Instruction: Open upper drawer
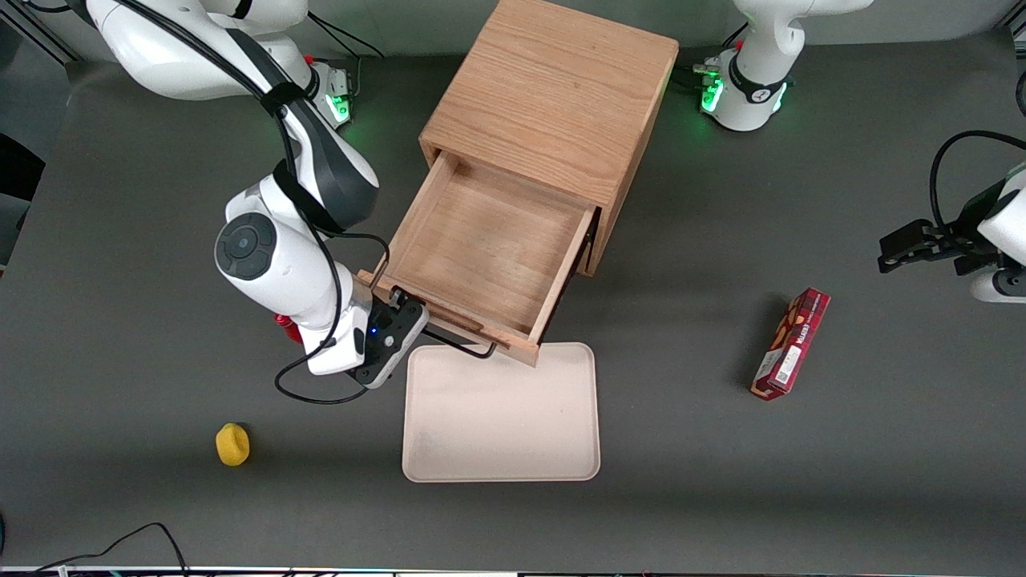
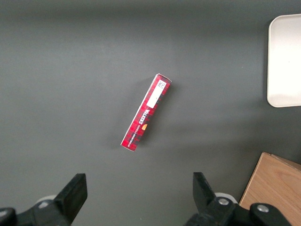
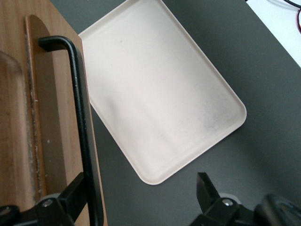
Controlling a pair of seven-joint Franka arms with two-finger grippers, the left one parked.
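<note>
The working right arm bends down from its base over the dark grey table point(image 1: 120, 264), its white forearm sloping toward the front of the boxy light oak cabinet point(image 1: 553, 104). Its black claw point(image 1: 401, 316) sits at the working arm's end of the long thin black wire handle point(image 1: 461, 346) on the upper drawer point(image 1: 489, 248). In the right wrist view the claw point(image 3: 141, 197) is released: its two black fingers point(image 3: 75, 195) stand well apart, one touching or just beside the handle point(image 3: 80, 117), the other over bare table, so nothing is gripped.

The upper drawer, a wide shallow wooden box, is pulled far out of the cabinet, its bare wooden floor showing. Its front panel point(image 3: 42, 117) overhangs the rim of the pale cream rectangular tray point(image 1: 501, 417) lying flat on the table, nearer the front camera than the cabinet.

From the front, the wrist housing covers the fingers, so their spread cannot be read there. The lower drawer is hidden under the open one. The wrist view cuts off most of the drawer front and shows only part of the handle.

Only the front view shows the small yellow rounded object point(image 1: 232, 445) toward the working arm's end of the table. The slim red patterned box point(image 1: 791, 344) lies toward the parked arm's end; the left wrist view shows it point(image 2: 146, 113) too, along with a corner of the tray point(image 2: 284, 61) and of the cabinet point(image 2: 275, 188).
</note>
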